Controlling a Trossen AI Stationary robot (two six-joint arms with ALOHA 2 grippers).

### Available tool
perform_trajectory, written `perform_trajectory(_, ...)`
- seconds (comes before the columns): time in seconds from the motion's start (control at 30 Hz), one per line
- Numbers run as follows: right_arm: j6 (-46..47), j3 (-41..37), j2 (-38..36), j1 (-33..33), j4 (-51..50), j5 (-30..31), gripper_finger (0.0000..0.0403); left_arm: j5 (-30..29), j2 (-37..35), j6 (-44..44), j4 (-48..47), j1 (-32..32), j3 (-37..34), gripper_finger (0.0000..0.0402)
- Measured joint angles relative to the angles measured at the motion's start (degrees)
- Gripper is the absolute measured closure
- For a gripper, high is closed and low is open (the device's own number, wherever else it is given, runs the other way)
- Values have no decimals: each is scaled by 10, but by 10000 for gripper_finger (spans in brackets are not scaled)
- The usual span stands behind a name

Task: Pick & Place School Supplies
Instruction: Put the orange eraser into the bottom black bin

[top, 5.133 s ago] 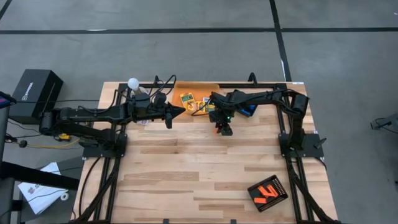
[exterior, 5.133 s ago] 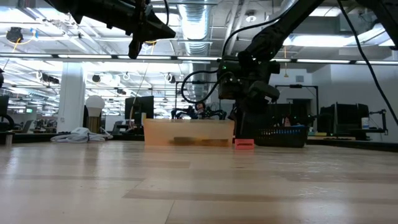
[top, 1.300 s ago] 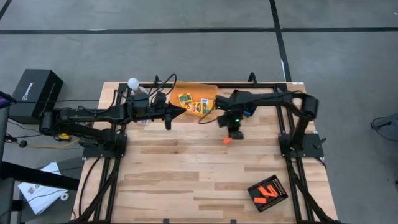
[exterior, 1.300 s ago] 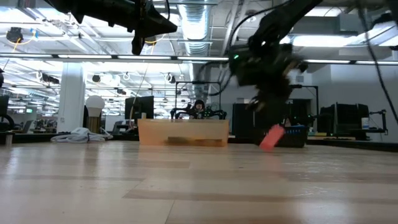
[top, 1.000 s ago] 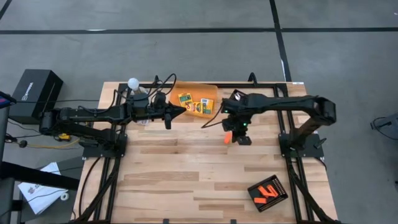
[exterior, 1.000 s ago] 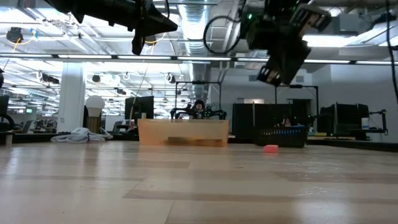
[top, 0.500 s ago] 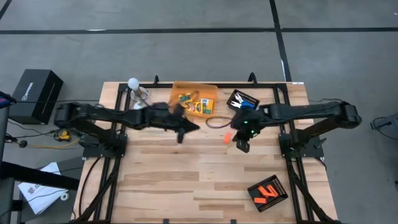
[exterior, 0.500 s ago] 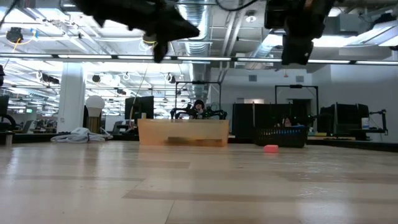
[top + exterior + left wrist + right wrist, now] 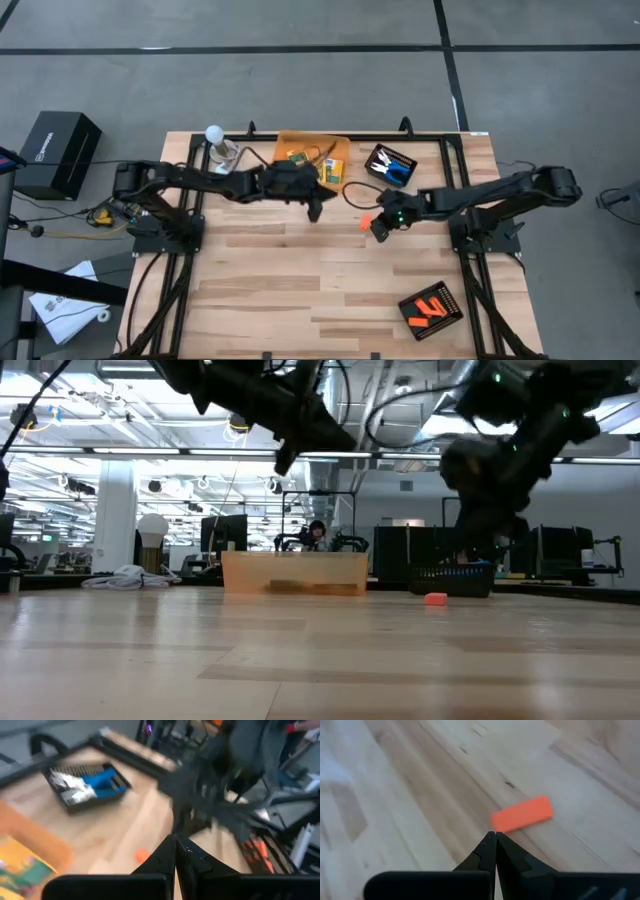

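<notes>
On the bare wood just ahead of the right gripper [image 9: 378, 231], one orange stubby piece [image 9: 366, 222] is seen lying flat; nothing is held.
Both pairs of jaws are pressed together empty; the left gripper [image 9: 314, 211] hangs beside the orange bin [image 9: 283, 142]; perhaps three crayon boxes [image 9: 328, 172] are counted inside; two black trays [image 9: 390, 163] are seen.

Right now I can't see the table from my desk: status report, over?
Both end effectors shut and empty, left near the orange bin, right beside an orange piece lying loose on the table. Nothing blocking it.
</notes>
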Motion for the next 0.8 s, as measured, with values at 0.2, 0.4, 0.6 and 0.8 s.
perform_trajectory(0.2,-7,-19,61,-21,83,-41,403,9,-40,28,-62,53,-1,402)
perform_trajectory(0.4,-11,-19,128,-27,163,-76,403,12,-49,34,-96,71,0,402)
perform_trajectory(0.6,-13,-19,156,-33,175,-88,403,14,-46,42,-95,72,0,401)
perform_trajectory(0.8,-30,-19,118,-59,175,-89,403,14,-46,42,-97,72,0,401)
